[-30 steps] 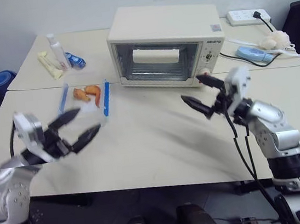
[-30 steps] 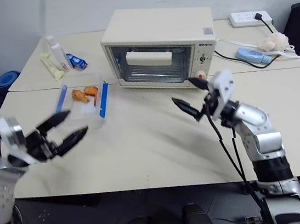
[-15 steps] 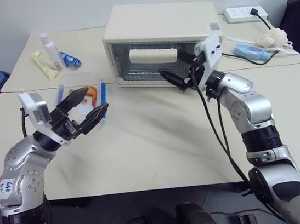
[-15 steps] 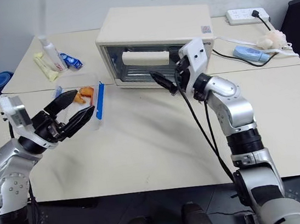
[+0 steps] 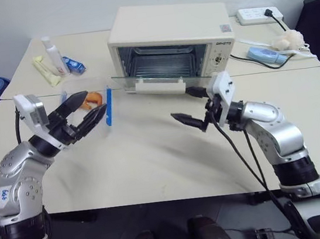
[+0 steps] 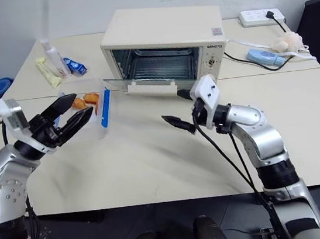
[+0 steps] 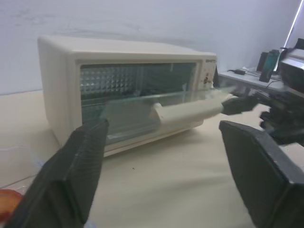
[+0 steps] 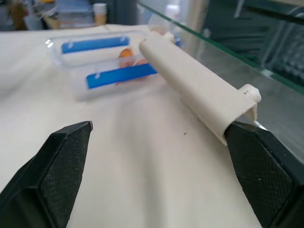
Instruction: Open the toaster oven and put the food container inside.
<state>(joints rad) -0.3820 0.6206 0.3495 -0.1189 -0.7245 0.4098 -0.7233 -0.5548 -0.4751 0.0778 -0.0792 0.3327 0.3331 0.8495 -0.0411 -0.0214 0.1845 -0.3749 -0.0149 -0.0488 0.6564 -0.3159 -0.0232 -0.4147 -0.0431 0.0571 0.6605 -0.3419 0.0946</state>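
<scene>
- The toaster oven [image 5: 171, 40] stands at the back of the desk [image 5: 154, 167] with its glass door [image 5: 149, 81] partly open and still at a slant, the white handle bar [image 5: 157, 86] at the door's front edge.
- The food container [image 5: 88, 103] sits on the desk well left of the oven, its blue clips showing; the left claw [image 5: 86, 113] reaches over its near side with fingers apart, nothing gripped yet.
- The right claw [image 5: 189, 107] hangs just in front of the door's right end, fingers spread wide and empty.
- Risk: the clear box is shallow and slick, so a grip on one wall may tip it and spill the orange food pieces [image 5: 92, 99].
- Risk: carried too low, the box may knock the handle bar or the door's edge.
- Risk: the right claw may get in the way if it lingers by the opening.
- A white bottle [image 5: 51, 49], yellow packet [image 5: 42, 70] and small blue-and-white packet [image 5: 73, 64] lie behind the container, clear of the route; a power strip [image 5: 258, 15] and cables lie on the right.
</scene>
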